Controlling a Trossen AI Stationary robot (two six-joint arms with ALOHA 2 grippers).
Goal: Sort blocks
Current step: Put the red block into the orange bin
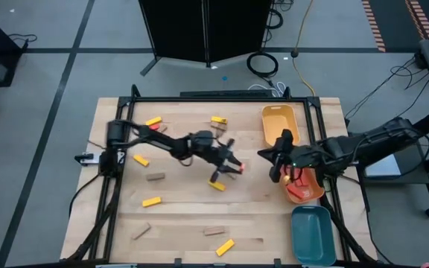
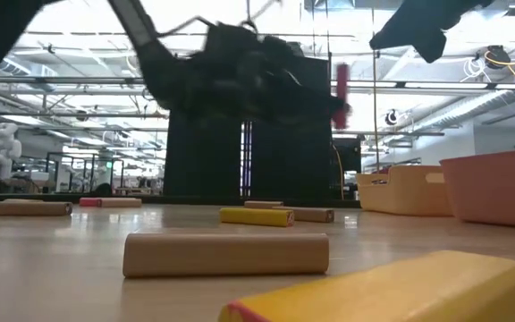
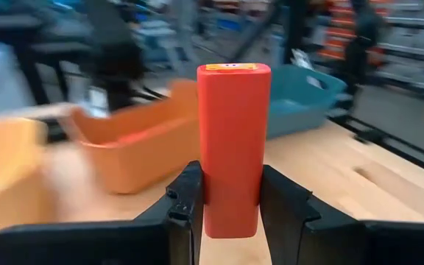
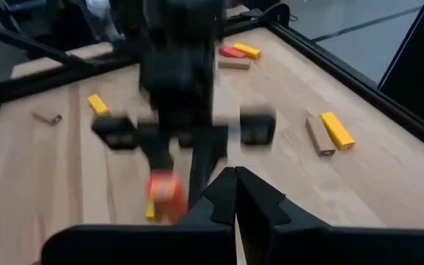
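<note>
While the left claw [image 1: 233, 167] carries a red block [image 1: 240, 168] above the middle of the tabletop [image 1: 185, 212], you are in the transport step: the block is lifted and, I judge, bound for the orange tray [image 1: 309, 190], which already holds something red. From above, the right claw [image 1: 277, 165] hangs at that tray's near edge, so your next move calls for passing it cleanly and lowering over the tray before letting go. Yellow and tan blocks lie scattered well away from the tray, still unsorted.

At tabletop level you get what the overhead hides: the red block [image 2: 341, 94] hangs high, clear of the tan block [image 2: 226, 253] lying below.

Through the left wrist camera the grip is plain: both fingers [image 3: 185, 210] clamp the red block [image 3: 232, 147] upright at its lower end, with the orange tray [image 3: 135, 154] ahead to the left.

Through the right wrist camera, that arm's own claw [image 4: 235, 193] is pinched shut on nothing, facing the other arm.
</note>
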